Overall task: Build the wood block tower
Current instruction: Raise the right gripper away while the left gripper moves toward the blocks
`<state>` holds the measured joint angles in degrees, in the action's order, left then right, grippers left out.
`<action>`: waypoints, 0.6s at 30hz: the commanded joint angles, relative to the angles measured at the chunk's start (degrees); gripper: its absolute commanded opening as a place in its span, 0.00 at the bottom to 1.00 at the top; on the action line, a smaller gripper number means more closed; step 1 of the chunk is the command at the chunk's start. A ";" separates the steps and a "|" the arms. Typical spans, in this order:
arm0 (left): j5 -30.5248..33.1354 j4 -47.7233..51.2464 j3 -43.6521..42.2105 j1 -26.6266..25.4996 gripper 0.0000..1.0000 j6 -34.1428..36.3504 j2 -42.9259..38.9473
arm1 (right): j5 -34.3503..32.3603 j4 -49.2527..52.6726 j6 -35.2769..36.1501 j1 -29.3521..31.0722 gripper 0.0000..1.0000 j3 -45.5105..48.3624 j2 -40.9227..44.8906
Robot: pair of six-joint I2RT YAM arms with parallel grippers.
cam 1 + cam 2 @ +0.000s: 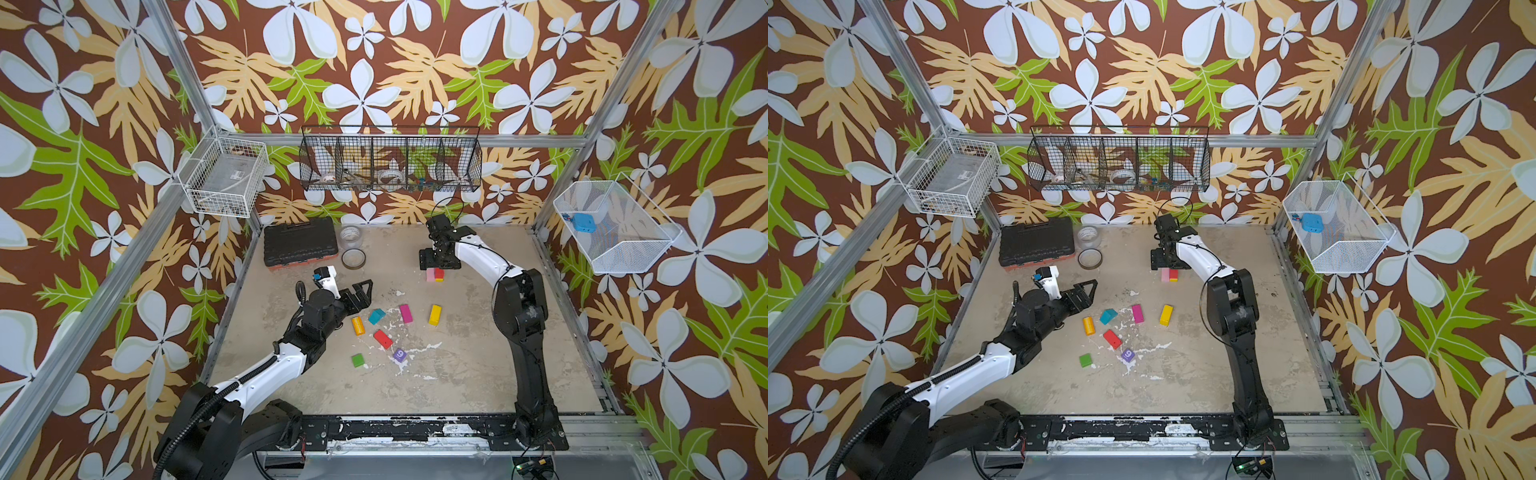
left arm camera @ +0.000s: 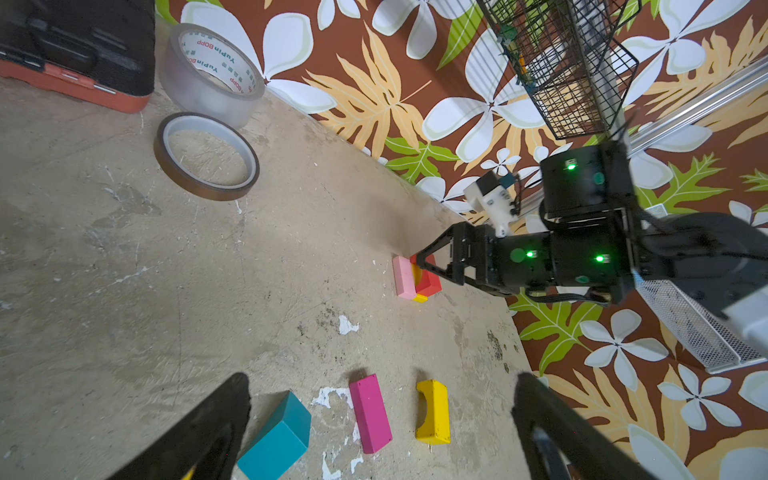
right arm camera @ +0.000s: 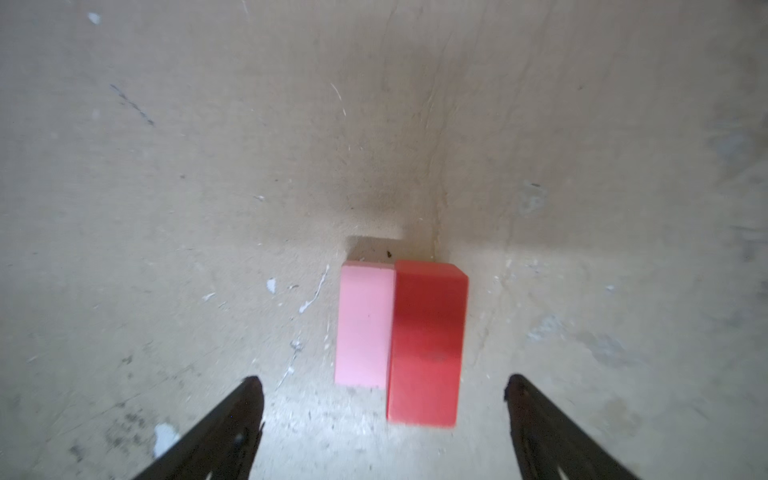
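A pink block (image 3: 363, 328) lies beside a red block (image 3: 428, 340), and the red one rests on a yellow block (image 2: 419, 297); this low tower (image 1: 434, 274) stands at the back. My right gripper (image 3: 383, 379) hangs just above it, open, touching neither block. Loose on the floor lie orange (image 1: 358, 326), teal (image 1: 376, 316), magenta (image 1: 406, 313), yellow (image 1: 434, 314), red (image 1: 382, 339) and green (image 1: 358, 360) blocks and a purple cube (image 1: 399, 354). My left gripper (image 1: 365, 293) is open and empty, just left of the teal block (image 2: 276, 440).
A black toolbox (image 1: 299, 245) stands at the back left, with a clear tape roll (image 1: 351, 237) and a brown tape ring (image 1: 353, 258) beside it. Wire baskets (image 1: 390, 164) hang on the walls above the floor.
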<state>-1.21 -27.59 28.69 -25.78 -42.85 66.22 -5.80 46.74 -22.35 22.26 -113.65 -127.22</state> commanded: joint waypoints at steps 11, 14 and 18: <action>9.73 7.65 8.58 0.03 1.00 6.11 4.25 | 9.50 -17.20 -11.69 2.50 1.00 30.57 34.85; 14.94 6.91 7.18 0.03 1.00 5.96 5.27 | 12.15 -24.61 -16.13 5.72 1.00 41.18 44.30; 15.10 13.40 11.26 0.02 1.00 7.08 6.64 | 9.96 -24.40 -16.10 13.23 1.00 41.84 51.46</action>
<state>11.42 -17.04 38.04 -25.78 -37.36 72.49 3.73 27.62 -36.29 32.64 -71.96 -78.72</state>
